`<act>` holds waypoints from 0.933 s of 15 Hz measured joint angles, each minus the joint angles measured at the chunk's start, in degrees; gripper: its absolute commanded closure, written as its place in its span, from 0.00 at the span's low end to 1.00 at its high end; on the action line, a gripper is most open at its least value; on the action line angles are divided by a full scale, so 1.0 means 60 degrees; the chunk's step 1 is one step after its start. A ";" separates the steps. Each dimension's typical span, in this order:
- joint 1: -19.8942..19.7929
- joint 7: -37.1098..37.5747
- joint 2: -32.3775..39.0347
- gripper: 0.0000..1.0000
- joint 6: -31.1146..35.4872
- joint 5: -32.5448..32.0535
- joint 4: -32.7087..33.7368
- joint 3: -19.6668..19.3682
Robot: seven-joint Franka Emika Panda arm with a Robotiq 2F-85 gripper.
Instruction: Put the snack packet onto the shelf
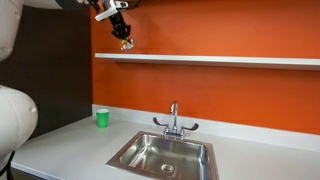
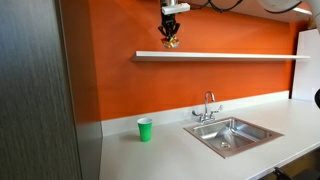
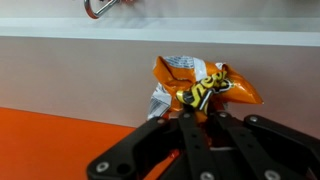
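Observation:
The snack packet (image 3: 203,88) is a crumpled orange packet with yellow, red and silver marks, pinched between my gripper's (image 3: 193,112) black fingers. The gripper is shut on its upper edge. In both exterior views the gripper (image 1: 123,38) (image 2: 170,36) hangs from above with the packet (image 1: 125,44) (image 2: 170,42) at its tip, just above the left end of the long white shelf (image 1: 240,60) (image 2: 250,56) on the orange wall. In the wrist view the shelf (image 3: 70,52) fills the background behind the packet.
A small green cup (image 1: 102,118) (image 2: 145,129) stands on the white countertop (image 1: 60,145) against the wall. A steel sink (image 1: 165,155) (image 2: 232,132) with a faucet (image 1: 174,120) (image 2: 208,105) lies to the side. Part of the faucet shows past the shelf in the wrist view.

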 measured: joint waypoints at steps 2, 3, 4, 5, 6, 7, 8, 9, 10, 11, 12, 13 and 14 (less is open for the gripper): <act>-0.0016 -0.0144 0.0393 0.96 -0.0092 0.0013 0.0443 -0.0178; -0.0046 -0.0198 0.0574 0.96 -0.0113 0.0013 0.0624 -0.0222; -0.0088 -0.0247 0.0750 0.96 -0.0129 0.0013 0.0789 -0.0253; -0.0116 -0.0277 0.0903 0.96 -0.0151 0.0013 0.0944 -0.0284; -0.0128 -0.0302 0.1039 0.81 -0.0178 0.0013 0.1086 -0.0321; -0.0145 -0.0324 0.1164 0.60 -0.0213 0.0013 0.1223 -0.0343; -0.0162 -0.0328 0.1262 0.56 -0.0246 0.0014 0.1338 -0.0353; -0.0175 -0.0330 0.1353 0.54 -0.0290 0.0015 0.1464 -0.0361; -0.0189 -0.0330 0.1419 0.49 -0.0326 0.0016 0.1564 -0.0369; -0.0201 -0.0330 0.1468 0.42 -0.0369 0.0016 0.1650 -0.0379; -0.0208 -0.0330 0.1506 0.33 -0.0418 0.0017 0.1725 -0.0386; -0.0211 -0.0330 0.1533 0.27 -0.0463 0.0017 0.1787 -0.0393; -0.0212 -0.0330 0.1552 0.18 -0.0512 0.0018 0.1839 -0.0402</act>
